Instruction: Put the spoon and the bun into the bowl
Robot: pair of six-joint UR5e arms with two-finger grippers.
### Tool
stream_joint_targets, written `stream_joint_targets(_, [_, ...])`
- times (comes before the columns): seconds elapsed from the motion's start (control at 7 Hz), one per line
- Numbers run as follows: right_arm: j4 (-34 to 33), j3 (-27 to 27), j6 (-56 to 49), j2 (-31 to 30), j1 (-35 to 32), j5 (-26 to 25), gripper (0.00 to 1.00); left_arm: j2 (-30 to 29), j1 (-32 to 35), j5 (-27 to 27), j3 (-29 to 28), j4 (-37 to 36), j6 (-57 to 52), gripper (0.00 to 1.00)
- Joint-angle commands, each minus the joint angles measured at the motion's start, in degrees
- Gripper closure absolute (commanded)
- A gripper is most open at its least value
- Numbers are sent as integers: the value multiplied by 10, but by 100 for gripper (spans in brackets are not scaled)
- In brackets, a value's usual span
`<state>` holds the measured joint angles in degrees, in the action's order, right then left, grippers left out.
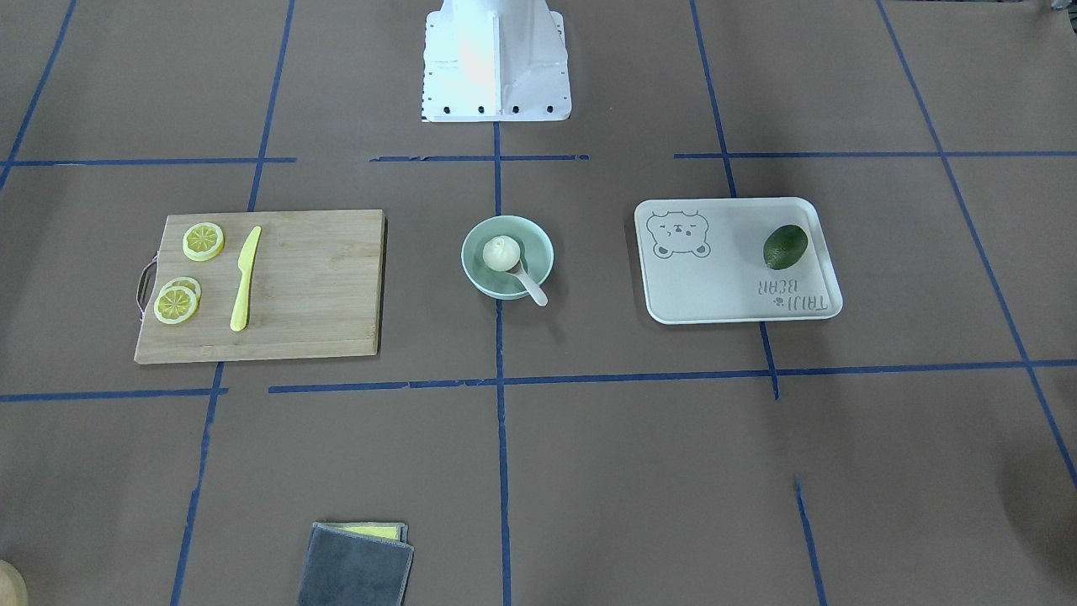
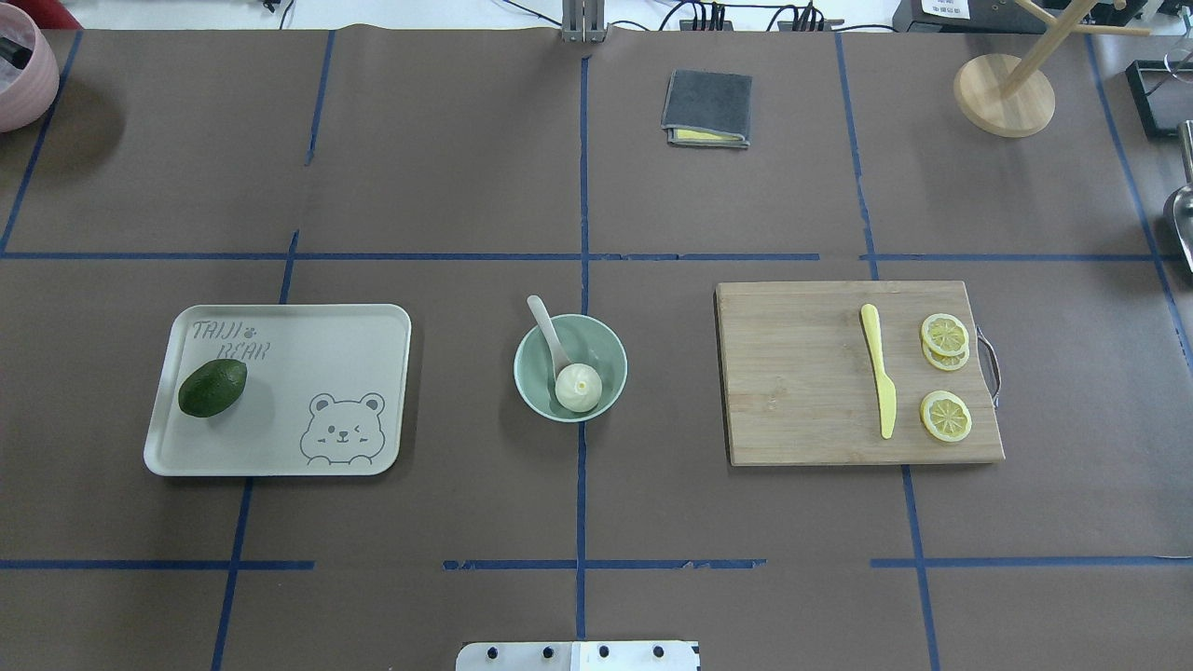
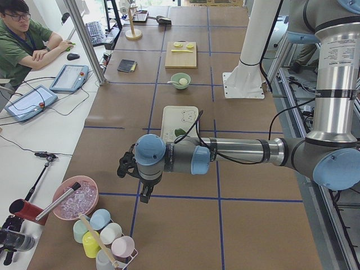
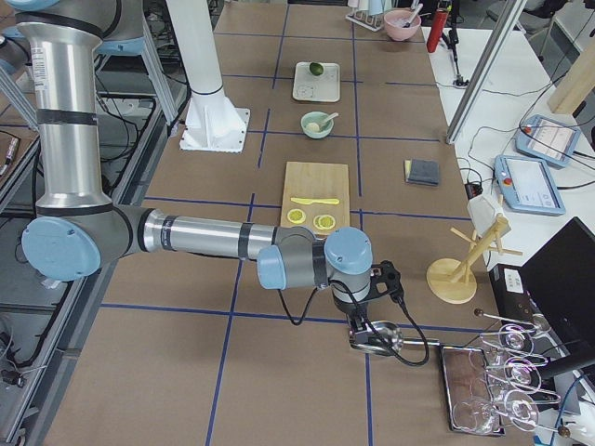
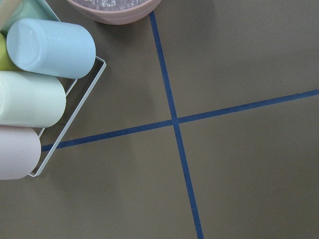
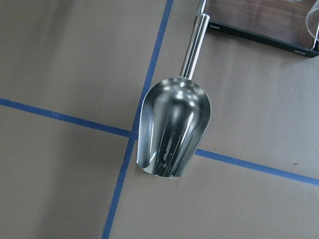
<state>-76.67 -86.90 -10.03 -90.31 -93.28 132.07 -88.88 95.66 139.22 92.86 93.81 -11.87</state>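
Fingers: those of my left gripper (image 3: pixel 146 194), hanging over the bench's left end, and of my right gripper (image 4: pixel 361 327), above a metal scoop (image 6: pixel 172 129) at the right end, show only from afar, so I cannot tell whether they are spread or pressed together. Bowl (image 2: pixel 528 359): mid-bench, holding the bun (image 2: pixel 578 387) and the spoon (image 2: pixel 548 331), whose handle leans over the rim toward the far edge.

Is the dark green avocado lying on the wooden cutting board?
No, the dark green avocado lies on the pale rectangular bear-print tray, apart from the wooden cutting board.
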Motion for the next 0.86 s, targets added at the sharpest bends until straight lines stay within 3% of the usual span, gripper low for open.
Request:
stream_joint_targets(0.0, [6,0,3,-9,1,33,0,0,0,0,0,2,0,0])
stream_joint_targets(0.29, [-30,-1,52,10,34,36,0,0,1,0,0,2,0,0])
stream_joint_targets(0.71, [61,6,86,-15,35,37,0,-1,-1,0,1,2,0,0])
